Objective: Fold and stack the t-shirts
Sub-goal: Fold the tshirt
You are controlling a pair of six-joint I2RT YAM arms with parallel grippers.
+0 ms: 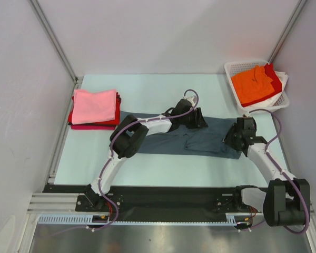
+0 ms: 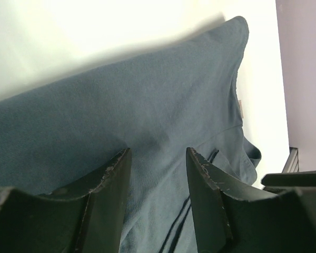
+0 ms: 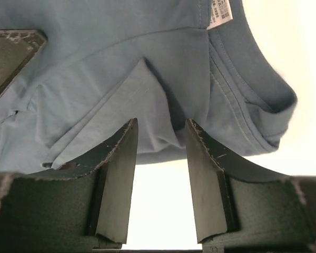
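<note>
The slate blue-grey t-shirt (image 1: 200, 139) lies flat across the middle of the table, folded lengthwise. My left gripper (image 1: 199, 120) is open over its far edge; in the left wrist view (image 2: 158, 153) the cloth (image 2: 147, 105) lies under and between the fingers. My right gripper (image 1: 230, 138) is open at the shirt's right end; in the right wrist view (image 3: 159, 126) its fingertips reach the collar end of the shirt (image 3: 121, 63), with a white label (image 3: 221, 13) showing. A folded stack with a pink tee (image 1: 95, 105) on red ones sits at the far left.
A white lattice basket (image 1: 231, 68) at the far right corner holds orange (image 1: 253, 84), red and white tees. Grey walls close in the table on three sides. The black rail with the arm bases runs along the near edge.
</note>
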